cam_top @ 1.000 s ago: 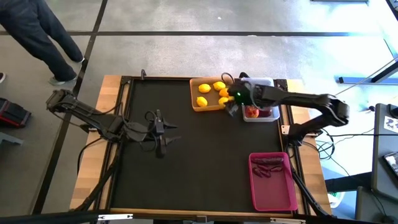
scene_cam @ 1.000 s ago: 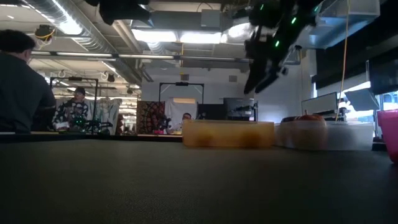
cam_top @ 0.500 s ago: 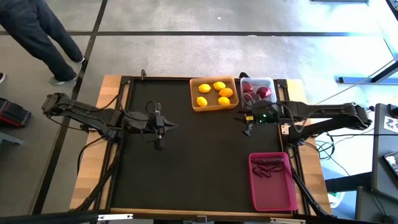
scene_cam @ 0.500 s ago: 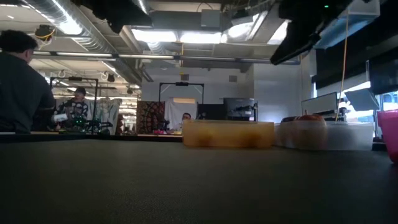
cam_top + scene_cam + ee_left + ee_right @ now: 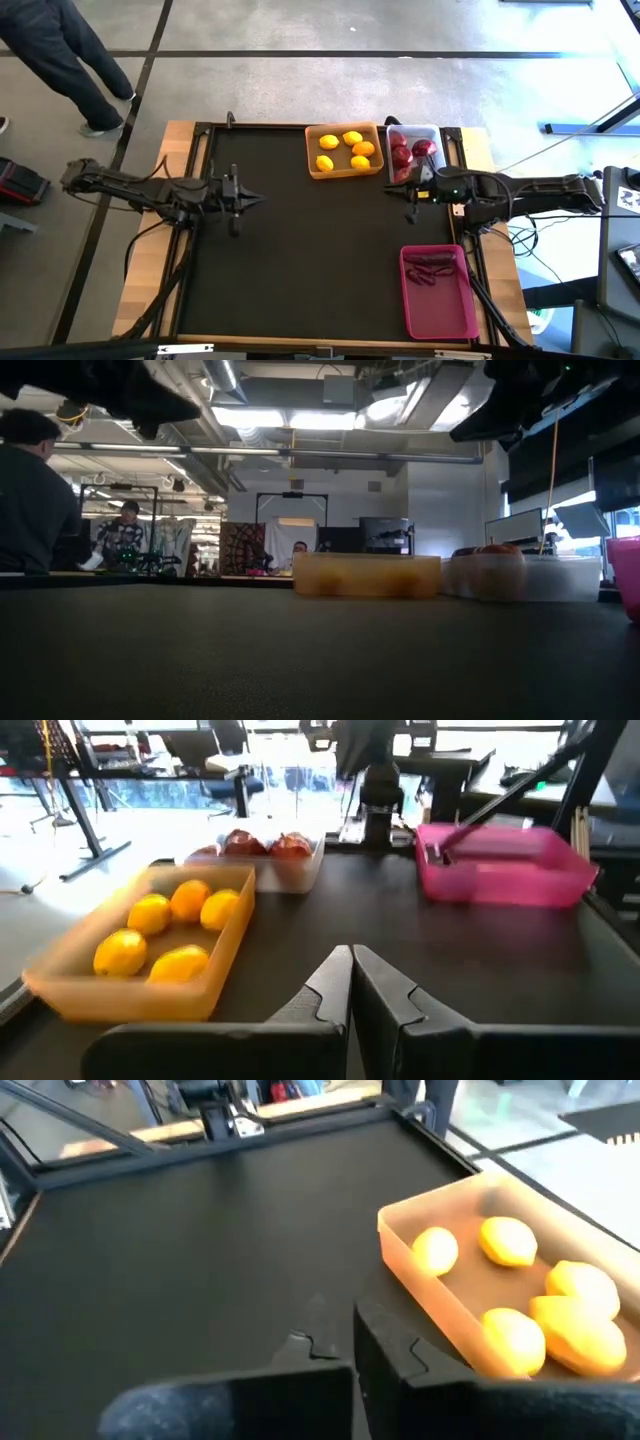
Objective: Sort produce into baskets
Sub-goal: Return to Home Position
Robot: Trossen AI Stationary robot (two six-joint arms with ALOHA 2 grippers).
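Yellow lemons point(image 5: 328, 142) in orange basket point(image 5: 340, 176), red apples point(image 5: 402, 156) in white basket point(image 5: 425, 128) beside it, dark purple pieces point(image 5: 432, 268) in pink basket point(image 5: 445, 310)

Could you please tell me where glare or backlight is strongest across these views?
Low view: the ceiling light panels glare brightly, leaving the black table mat dim. Left wrist view: the windows beyond the table are blown out, yet the yellow lemons in the translucent orange plastic tray are evenly lit. High view: even light, no strong shadows on the mat.

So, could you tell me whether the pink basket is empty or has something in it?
Not empty. Dark purple pieces lie in the pink basket at one end; the rest of its floor is bare.
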